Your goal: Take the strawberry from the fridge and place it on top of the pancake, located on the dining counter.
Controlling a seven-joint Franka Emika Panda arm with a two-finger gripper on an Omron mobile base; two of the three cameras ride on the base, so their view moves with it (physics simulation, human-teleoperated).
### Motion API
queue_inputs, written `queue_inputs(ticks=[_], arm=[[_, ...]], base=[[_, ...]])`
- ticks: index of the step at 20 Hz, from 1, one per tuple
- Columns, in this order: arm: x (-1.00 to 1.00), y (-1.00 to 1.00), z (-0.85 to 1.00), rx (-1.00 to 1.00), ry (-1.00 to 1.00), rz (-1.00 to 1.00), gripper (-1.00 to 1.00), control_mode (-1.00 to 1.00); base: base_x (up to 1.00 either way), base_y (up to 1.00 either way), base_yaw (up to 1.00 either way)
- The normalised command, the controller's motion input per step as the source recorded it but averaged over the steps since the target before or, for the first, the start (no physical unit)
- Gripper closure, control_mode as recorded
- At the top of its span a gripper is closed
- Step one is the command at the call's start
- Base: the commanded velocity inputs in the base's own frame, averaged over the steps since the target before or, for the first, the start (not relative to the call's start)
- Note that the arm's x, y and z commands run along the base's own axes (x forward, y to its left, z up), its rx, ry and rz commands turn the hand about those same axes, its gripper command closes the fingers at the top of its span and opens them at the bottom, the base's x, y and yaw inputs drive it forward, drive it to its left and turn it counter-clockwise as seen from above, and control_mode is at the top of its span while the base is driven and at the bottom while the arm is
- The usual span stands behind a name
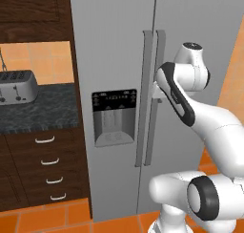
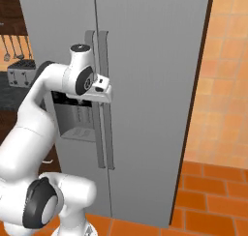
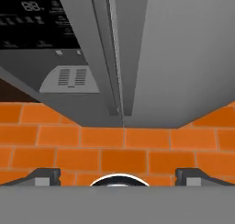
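- the fridge fills the middle of the left base view, both doors closed; the strawberry must be inside, behind them, so i can't place it any closer than that.
- my gripper sits at centre left of the right base view, right up against the pair of long handles, though i can't tell whether it touches them.
- in the hand view the fingers stand wide apart at the bottom corners, released, with nothing between them, looking down the door seam at the floor.
- risk as i judge it: the two handles run side by side with a thin gap, so a slightly off approach could catch both bars, or the wrong one, and stall the pull.
- the bars look smooth and flat-faced; a shallow grip could slide off once the door resists.
- the elbow is folded close to the door face in the left base view, so a swinging door may hit the arm unless the base backs off.
- materials: brushed grey metal doors, a glossy black dispenser panel with a recessed grey bay below, matte orange floor tiles with pale grout.
- at the left edge of the left base view, a dark speckled stone counter carries a shiny metal toaster above dark wood drawers with curved silver pulls.
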Motion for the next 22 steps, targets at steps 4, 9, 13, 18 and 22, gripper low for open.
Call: queue_inputs(ticks=[4, 9, 13, 18, 22], arm=[[0.61, -0.26, 0.18, 0.00, -0.19, 0.14, -1.00, -1.00], [0.27, -0.01, -0.01, 0.00, -0.17, 0.06, -1.00, -1.00], [0.41, 0.00, -0.01, 0.00, -0.06, 0.00, -1.00, -1.00], [0.37, 0.00, -0.04, 0.00, -0.01, 0.00, -1.00, -1.00], [0.30, 0.00, -0.07, 0.00, -0.02, 0.00, -1.00, -1.00]], base=[[0.00, 0.00, 0.00], [0.00, 0.00, 0.00], [0.00, 0.00, 0.00], [0.00, 0.00, 0.00], [0.00, 0.00, 0.00]])
